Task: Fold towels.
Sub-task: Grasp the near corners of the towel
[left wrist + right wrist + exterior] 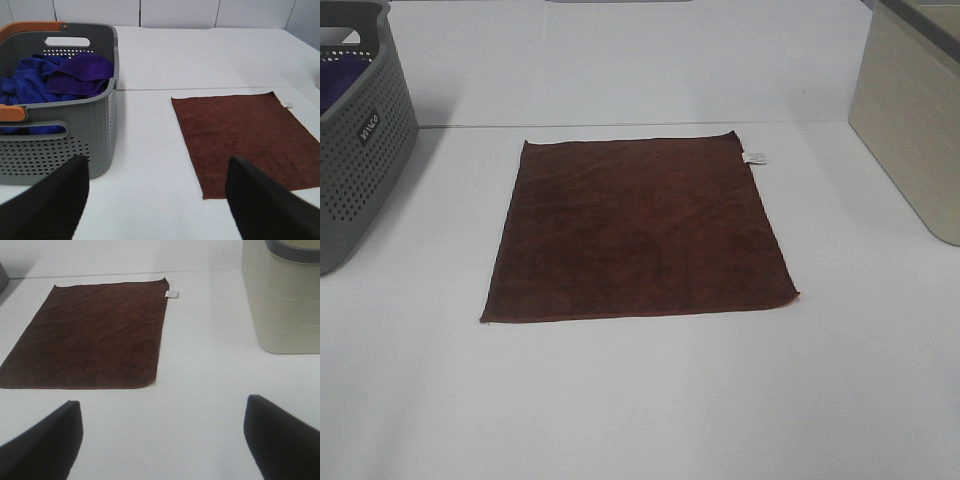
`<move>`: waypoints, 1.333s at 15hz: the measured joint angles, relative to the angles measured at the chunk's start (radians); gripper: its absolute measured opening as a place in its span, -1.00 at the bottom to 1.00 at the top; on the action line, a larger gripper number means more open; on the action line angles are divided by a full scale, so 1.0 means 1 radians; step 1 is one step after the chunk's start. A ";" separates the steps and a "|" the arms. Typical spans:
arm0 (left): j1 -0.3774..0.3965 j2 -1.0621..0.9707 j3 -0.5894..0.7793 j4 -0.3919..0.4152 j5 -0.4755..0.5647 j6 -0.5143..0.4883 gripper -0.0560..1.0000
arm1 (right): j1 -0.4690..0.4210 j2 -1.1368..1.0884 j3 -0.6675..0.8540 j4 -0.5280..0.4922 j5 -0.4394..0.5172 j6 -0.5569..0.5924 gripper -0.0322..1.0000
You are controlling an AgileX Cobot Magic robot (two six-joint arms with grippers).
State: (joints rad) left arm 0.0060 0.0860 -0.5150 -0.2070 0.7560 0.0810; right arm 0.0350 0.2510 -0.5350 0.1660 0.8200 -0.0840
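Observation:
A dark reddish-brown square towel [638,228] lies flat and unfolded on the white table, with a small white tag [755,158] at its far right corner. It also shows in the left wrist view [250,137] and in the right wrist view [90,335]. Neither arm appears in the exterior high view. My left gripper [157,200] is open and empty, short of the towel's near left corner. My right gripper [162,440] is open and empty, short of the towel's near right corner.
A grey perforated basket [360,150] with orange handles stands at the left and holds purple and blue cloths [75,75]. A beige bin [915,120] stands at the right [280,300]. A seam crosses the table behind the towel.

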 joint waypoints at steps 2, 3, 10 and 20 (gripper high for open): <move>0.000 0.162 0.015 -0.059 -0.064 -0.022 0.48 | 0.000 0.209 -0.013 0.037 -0.066 0.018 0.63; 0.000 0.162 0.015 -0.059 -0.064 -0.022 0.48 | 0.000 0.209 -0.013 0.037 -0.066 0.018 0.63; 0.000 0.832 0.015 -0.325 -0.250 -0.007 0.48 | 0.000 0.860 -0.173 0.110 -0.124 -0.013 0.52; 0.000 1.533 -0.214 -0.833 -0.249 0.444 0.48 | -0.014 1.407 -0.480 0.397 -0.030 -0.274 0.52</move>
State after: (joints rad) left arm 0.0060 1.6190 -0.7290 -1.0400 0.5070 0.5250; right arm 0.0210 1.6580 -1.0150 0.5630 0.7900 -0.3580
